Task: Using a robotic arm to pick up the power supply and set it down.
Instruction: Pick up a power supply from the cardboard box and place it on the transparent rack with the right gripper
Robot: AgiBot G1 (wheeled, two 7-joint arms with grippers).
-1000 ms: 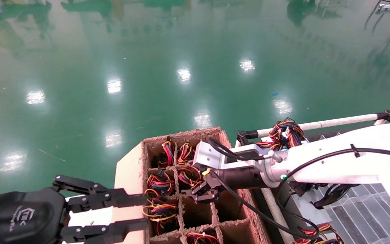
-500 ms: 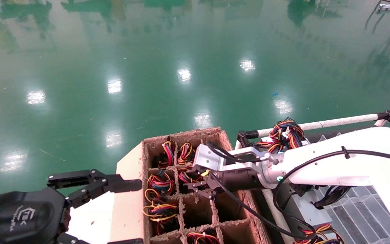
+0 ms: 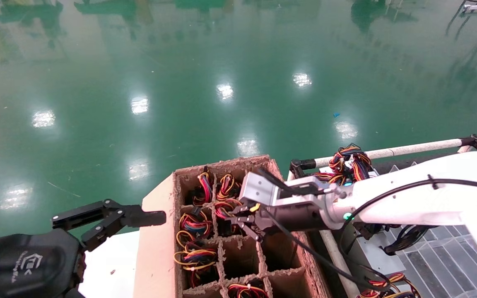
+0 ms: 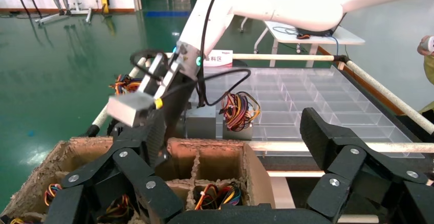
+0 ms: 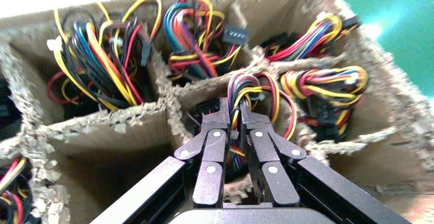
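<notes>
My right gripper [image 5: 234, 109] reaches down into a middle cell of the divided cardboard box [image 3: 222, 162]. Its fingers are shut on a bundle of red, yellow, blue and purple wires [image 5: 256, 88]. In the head view the same gripper [image 3: 238, 217] sits low over that cell's wires [image 3: 224, 209]. The power supply's grey body is hidden down in the cell; only its wires show. The white robotic arm [image 3: 408, 198] comes in from the right. My left gripper [image 4: 233, 132] hangs open and empty at the box's near left side, with one finger [image 3: 139, 217] showing in the head view.
Several other cells hold coloured wire bundles [image 3: 195, 225]; some near ones are bare [image 3: 240, 256]. Right of the box lies a clear compartment tray [image 3: 449, 252] behind a white rail [image 3: 408, 149], with grey supplies and a wire bundle [image 4: 238, 111] at its edge. Green floor [image 3: 180, 82] lies beyond.
My right gripper has stayed over the same cell and shut on the wires there. My left gripper has opened wider.
</notes>
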